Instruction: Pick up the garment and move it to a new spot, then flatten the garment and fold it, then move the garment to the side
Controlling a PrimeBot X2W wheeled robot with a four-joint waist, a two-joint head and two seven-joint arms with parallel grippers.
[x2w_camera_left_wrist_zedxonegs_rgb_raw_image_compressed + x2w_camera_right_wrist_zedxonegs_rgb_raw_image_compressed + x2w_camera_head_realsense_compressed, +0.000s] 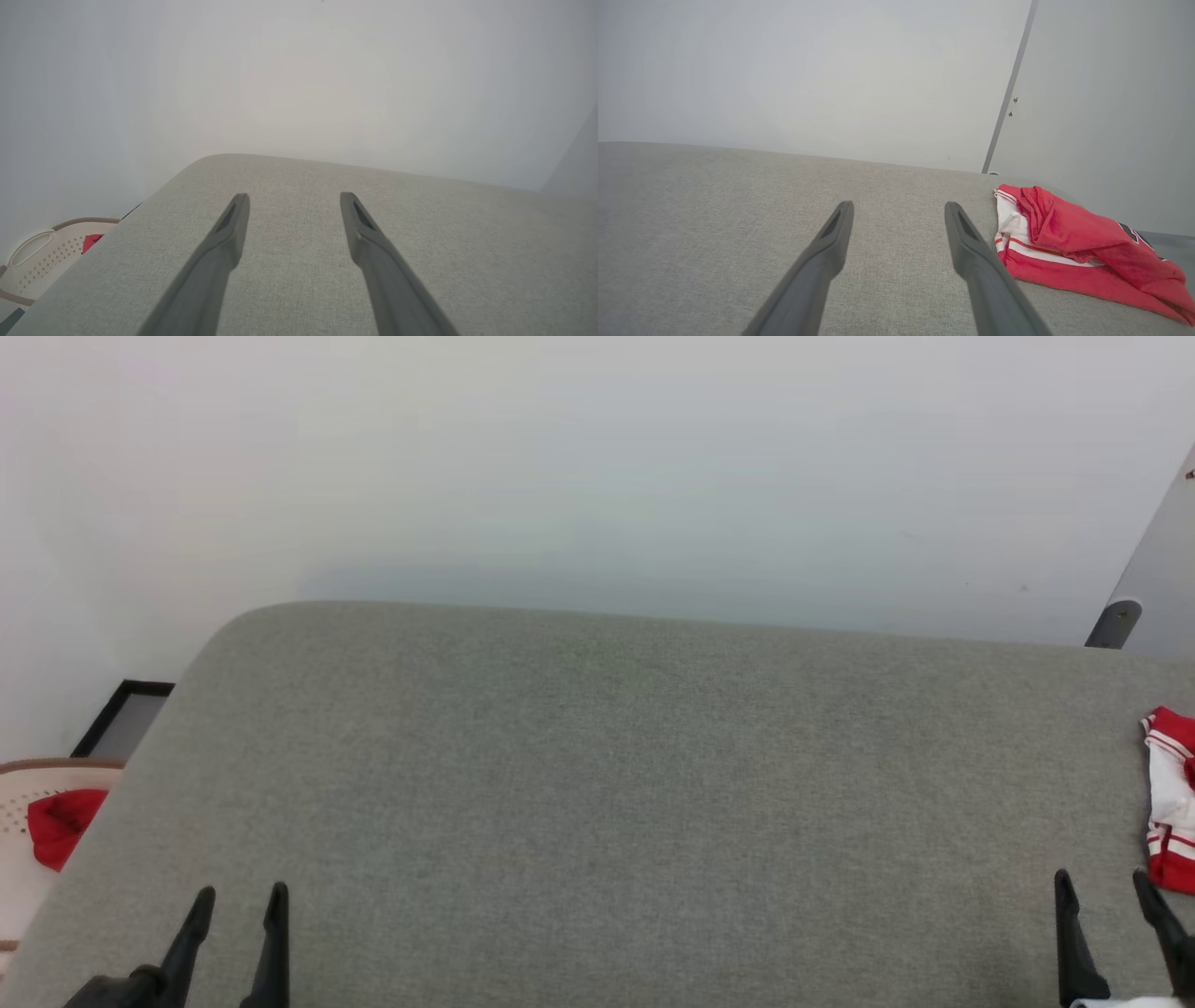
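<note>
The garment (1069, 242), a red jersey with white sleeve and striped trim, lies crumpled at the right end of the grey cushioned surface (616, 775); in the head view only its edge (1172, 793) shows at the right border. My right gripper (1102, 887) stands open just left of it, fingers apart with nothing between them (899, 210). My left gripper (241, 901) is open over the near left part of the surface, also empty (294, 200).
A pale perforated basket (19, 859) holding a small plain red cloth (61, 821) sits on the floor off the surface's left edge. A white wall runs behind, and a grey panel (1162, 569) leans at the far right.
</note>
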